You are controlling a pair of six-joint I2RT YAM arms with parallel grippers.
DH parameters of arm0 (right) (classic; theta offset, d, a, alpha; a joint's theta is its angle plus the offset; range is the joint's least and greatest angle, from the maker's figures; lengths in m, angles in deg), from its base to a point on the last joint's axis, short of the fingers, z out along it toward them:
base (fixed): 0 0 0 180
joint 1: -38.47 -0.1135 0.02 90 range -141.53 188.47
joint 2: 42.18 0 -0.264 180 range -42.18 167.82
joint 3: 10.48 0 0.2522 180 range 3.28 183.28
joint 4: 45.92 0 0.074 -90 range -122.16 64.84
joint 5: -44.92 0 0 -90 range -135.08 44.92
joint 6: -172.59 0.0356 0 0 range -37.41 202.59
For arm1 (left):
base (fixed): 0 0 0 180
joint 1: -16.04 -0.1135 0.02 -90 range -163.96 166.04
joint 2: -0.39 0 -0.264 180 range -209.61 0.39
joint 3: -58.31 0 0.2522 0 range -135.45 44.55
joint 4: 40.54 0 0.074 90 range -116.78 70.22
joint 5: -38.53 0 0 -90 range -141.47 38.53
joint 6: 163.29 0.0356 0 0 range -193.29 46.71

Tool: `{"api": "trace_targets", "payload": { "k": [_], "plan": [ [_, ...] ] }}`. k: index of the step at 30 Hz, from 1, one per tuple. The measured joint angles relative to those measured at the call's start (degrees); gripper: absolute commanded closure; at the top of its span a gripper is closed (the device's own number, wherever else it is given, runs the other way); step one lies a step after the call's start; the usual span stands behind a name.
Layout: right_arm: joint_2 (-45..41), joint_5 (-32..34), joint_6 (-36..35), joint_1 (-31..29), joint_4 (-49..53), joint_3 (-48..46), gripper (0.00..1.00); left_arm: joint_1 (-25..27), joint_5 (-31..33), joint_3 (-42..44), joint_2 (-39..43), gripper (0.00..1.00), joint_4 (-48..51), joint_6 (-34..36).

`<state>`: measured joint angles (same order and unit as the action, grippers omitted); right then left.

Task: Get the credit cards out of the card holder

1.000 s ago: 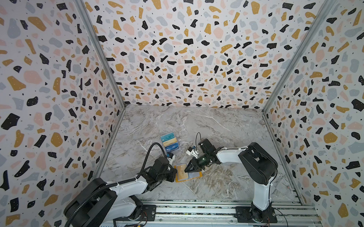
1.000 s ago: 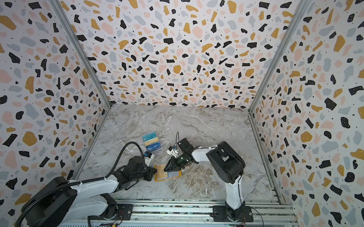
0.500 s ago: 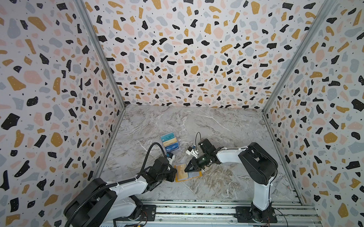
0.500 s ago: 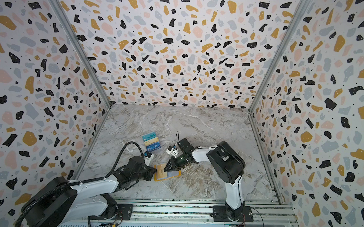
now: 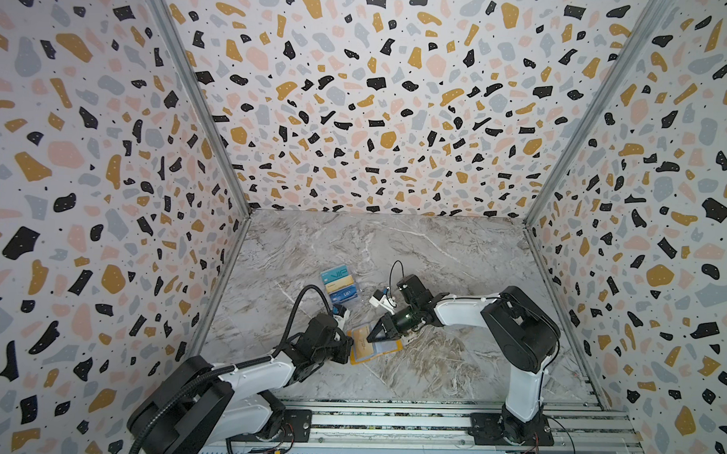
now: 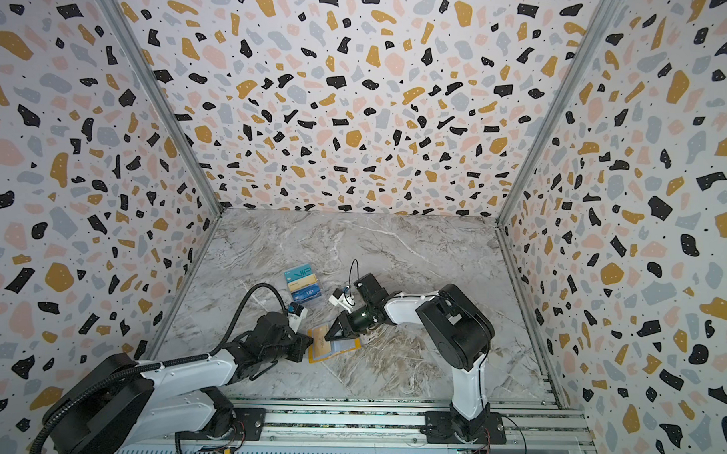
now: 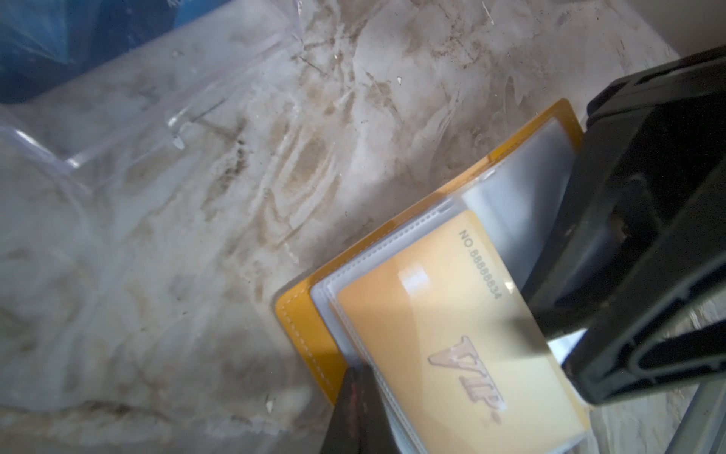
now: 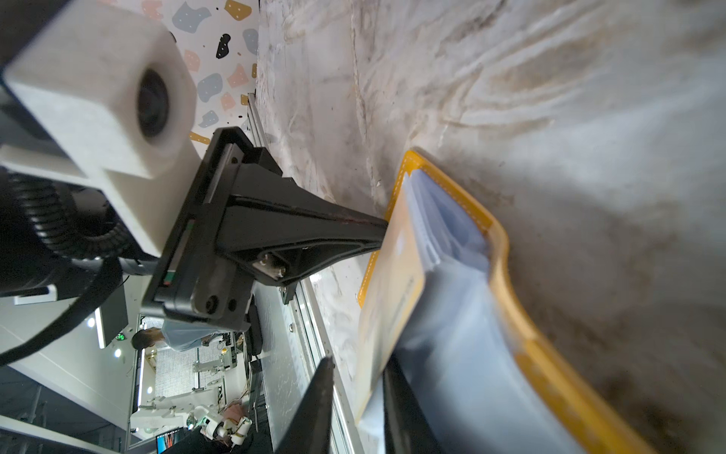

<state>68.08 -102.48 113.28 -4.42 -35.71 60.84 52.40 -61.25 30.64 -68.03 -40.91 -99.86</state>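
The card holder [image 5: 370, 349], a yellow cover with clear sleeves, lies open on the marble floor. My left gripper [image 5: 349, 347] is shut on its near edge; the left wrist view shows the shut fingertips [image 7: 355, 393] on the cover [image 7: 306, 326] and sleeves. A beige-gold VIP credit card [image 7: 451, 334] sits in the top sleeve. My right gripper [image 8: 357, 363] stands open, one finger on each side of that card's [image 8: 393, 283] edge, with a gap on one side. Three credit cards lie behind: teal [image 5: 334, 273], beige [image 5: 343, 283], dark blue [image 5: 345, 294].
The three loose cards lie overlapped left of centre, in a clear plastic box [image 7: 176, 118]. The side wall [image 5: 209, 297] runs close behind the left arm. A metal rail [image 5: 388, 420] borders the front edge.
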Motion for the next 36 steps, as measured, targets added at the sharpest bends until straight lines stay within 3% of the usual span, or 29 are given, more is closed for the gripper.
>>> {"api": "trace_targets", "payload": {
  "k": [17, 26, 36],
  "plan": [
    [4.6, 1.1, -0.3, -0.4, 5.5, 5.5, 0.74, -0.2, 2.0, 0.0, 0.7, 1.0, 0.8, 0.0],
    [3.6, 8.2, -5.3, -1.4, 13.7, 8.7, 0.64, -0.1, 0.9, 0.5, 1.7, 1.0, 1.1, 0.0],
    [1.4, 13.1, -5.5, -2.1, 17.6, 8.7, 0.54, 0.3, -1.1, 1.2, 2.6, 1.0, 1.4, 0.0]
  ]
}}
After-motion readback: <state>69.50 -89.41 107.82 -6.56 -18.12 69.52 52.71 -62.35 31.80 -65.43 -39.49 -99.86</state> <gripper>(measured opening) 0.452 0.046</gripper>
